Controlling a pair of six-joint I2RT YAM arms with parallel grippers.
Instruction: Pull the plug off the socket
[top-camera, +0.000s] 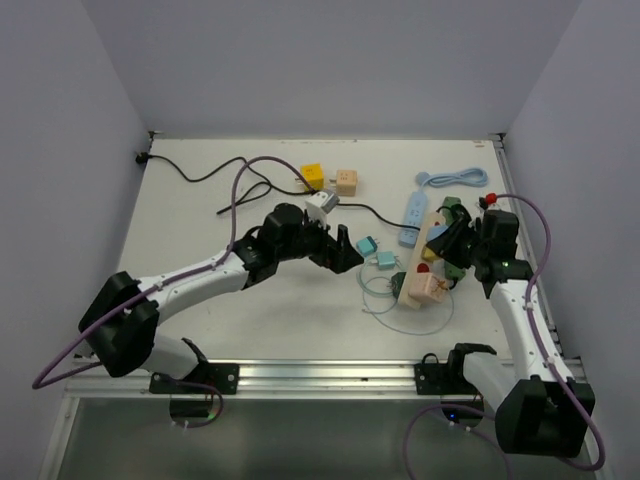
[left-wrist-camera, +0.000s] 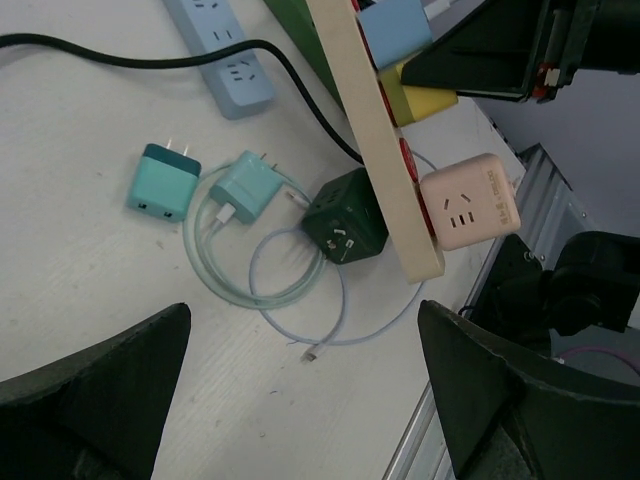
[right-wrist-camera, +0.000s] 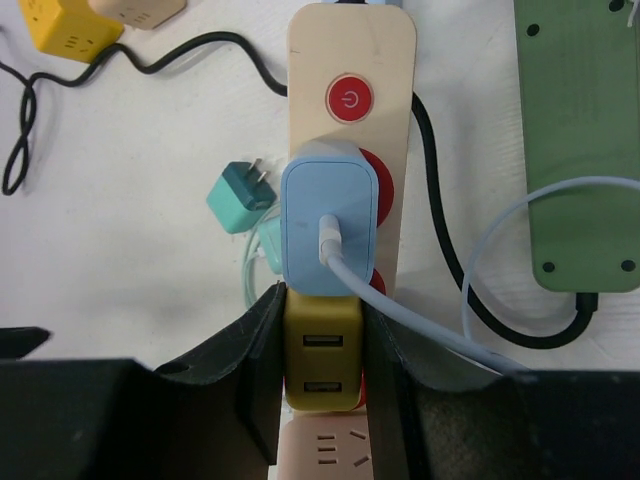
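- R hand clamped on yellow USB plug on cream power strip, next to light blue plug.
- L hand wide open, empty, above desk.

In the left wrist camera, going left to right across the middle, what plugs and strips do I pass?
From the left: teal charger → mint charger with its coiled cable → dark green cube plug → beige power strip → pink cube plug.

Bright, even light, soft shadows; the left tool looms blurred up close.
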